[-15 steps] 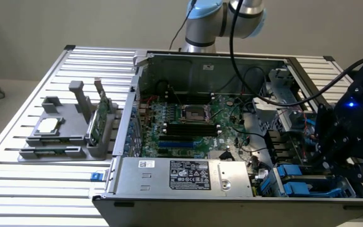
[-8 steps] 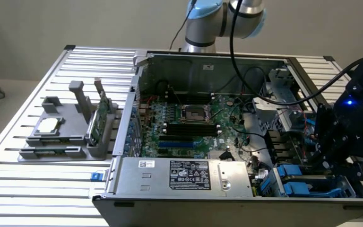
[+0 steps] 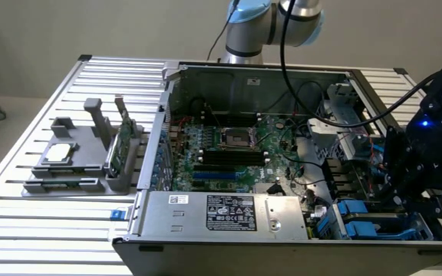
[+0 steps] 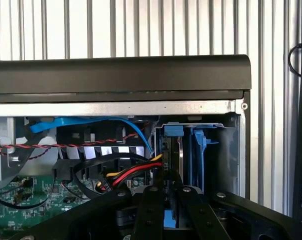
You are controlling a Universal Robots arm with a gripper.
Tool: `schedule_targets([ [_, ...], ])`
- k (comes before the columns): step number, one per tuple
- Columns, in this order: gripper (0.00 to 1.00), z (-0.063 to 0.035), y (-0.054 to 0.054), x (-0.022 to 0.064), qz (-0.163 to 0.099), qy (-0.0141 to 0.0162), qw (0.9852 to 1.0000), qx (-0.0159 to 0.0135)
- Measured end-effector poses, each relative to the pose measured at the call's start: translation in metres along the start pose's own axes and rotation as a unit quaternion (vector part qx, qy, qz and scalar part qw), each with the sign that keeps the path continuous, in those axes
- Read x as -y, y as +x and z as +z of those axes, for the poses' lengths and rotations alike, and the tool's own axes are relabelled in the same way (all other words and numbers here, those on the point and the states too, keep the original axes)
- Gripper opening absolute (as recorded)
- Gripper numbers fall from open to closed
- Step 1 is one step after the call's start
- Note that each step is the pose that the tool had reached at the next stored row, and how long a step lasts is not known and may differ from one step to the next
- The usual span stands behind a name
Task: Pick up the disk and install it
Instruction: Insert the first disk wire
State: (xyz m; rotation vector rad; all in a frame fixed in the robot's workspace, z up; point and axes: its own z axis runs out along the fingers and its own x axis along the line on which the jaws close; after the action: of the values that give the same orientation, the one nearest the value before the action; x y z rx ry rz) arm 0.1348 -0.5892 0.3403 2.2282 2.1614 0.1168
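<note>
Down at the drive bay (image 4: 226, 160), your claw (image 4: 170, 175) is clamping the disk (image 4: 173, 131); tilting it now risks snagging those red cables (image 4: 136, 172).

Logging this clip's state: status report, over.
Gripper shut on the disk. Disk edge-on at the drive bay, beside another blue carrier. Red and yellow cables close alongside.

Slatted table (image 3: 37, 241) with open computer case (image 3: 244, 259) and grey parts stand (image 3: 98, 123).
</note>
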Motion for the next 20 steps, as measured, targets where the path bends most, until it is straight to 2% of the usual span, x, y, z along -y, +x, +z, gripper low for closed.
schedule_targets([
  [8,0.16,0.0008,0.002,-0.0009,0.001,-0.0002,1.0,0.0049],
  [20,0.16,0.0019,0.0036,-0.0015,0.005,-0.0003,1.0,0.0074],
])
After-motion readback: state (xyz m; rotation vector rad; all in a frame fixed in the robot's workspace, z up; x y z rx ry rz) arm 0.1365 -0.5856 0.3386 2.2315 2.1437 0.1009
